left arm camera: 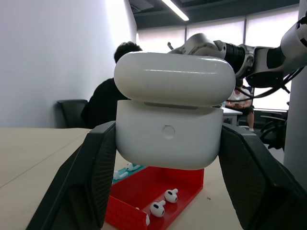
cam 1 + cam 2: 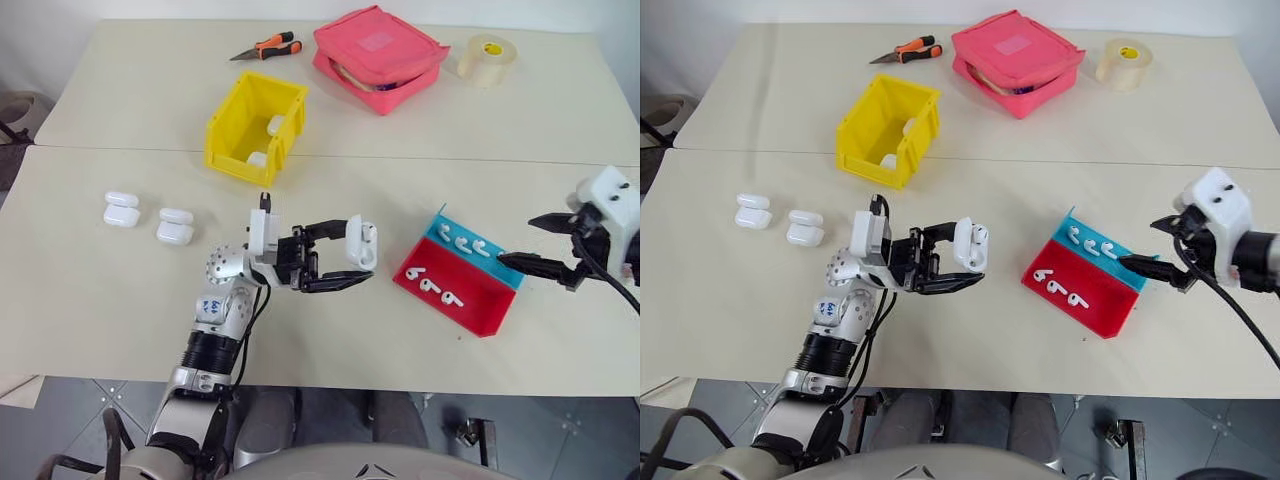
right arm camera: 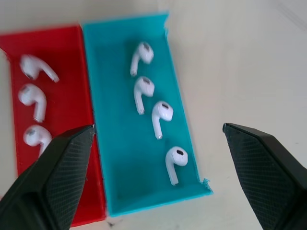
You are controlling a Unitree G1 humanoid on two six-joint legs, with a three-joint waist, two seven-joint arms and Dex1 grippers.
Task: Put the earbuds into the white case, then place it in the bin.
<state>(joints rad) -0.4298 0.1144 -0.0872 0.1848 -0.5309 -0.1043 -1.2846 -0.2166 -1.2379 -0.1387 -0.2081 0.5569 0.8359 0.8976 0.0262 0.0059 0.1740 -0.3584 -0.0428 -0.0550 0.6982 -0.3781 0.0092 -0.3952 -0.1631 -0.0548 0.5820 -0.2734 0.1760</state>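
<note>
Seven earbuds [image 3: 142, 57] in tray [image 2: 480, 310]; five white cases [image 2: 121, 209]; one bin [image 2: 228, 125].

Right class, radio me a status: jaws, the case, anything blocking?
Left gripper shut on white case, lid ajar. Right gripper open beside the tray of earbuds. Path to yellow bin unobstructed.

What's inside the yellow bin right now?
Two white cases lie inside the yellow bin, one toward its far end, one nearer. The near wall hides part of the floor, so anything there cannot be seen.
</note>
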